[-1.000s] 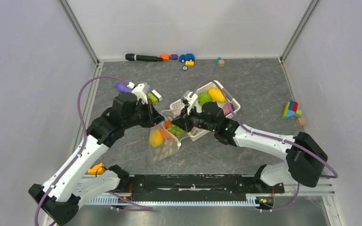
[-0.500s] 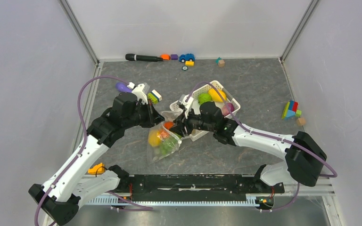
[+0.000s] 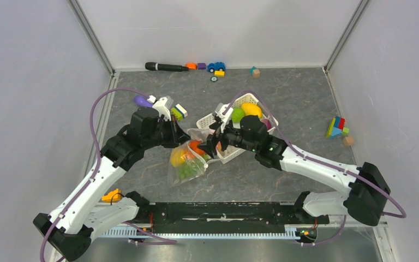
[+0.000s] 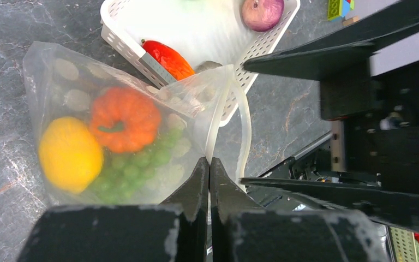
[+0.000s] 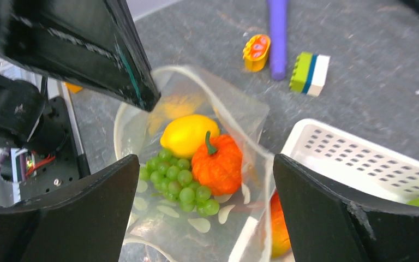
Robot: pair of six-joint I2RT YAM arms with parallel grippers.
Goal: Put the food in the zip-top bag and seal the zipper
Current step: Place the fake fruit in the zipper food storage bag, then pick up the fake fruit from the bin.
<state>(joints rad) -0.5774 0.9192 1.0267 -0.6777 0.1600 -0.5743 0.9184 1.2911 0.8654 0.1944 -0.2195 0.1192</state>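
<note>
Left end effector [image 4: 208, 169] clenched on zip-top bag [image 4: 60, 65] rim. Right end effector [image 5: 206, 164] released wide above pumpkin [image 5: 218, 164] inside bag.

Clear zip-top bag [image 4: 43, 65], white-dotted; orange pumpkin [image 4: 124, 119], yellow mango [image 4: 70, 154], green grapes [image 4: 136, 164]; white lattice basket [image 4: 121, 39]; purple onion [image 4: 262, 12]; grey marbled bench [image 4: 11, 22].

Bag [image 3: 187, 164] mouth is crowded: left gripper [image 4: 208, 164] pinches its rim, right gripper [image 5: 207, 164] straddles it with fingers spread wide, and basket [image 4: 124, 46] presses its far-right side. Open floor [image 3: 218, 183] lies on the bag's near side.
</note>
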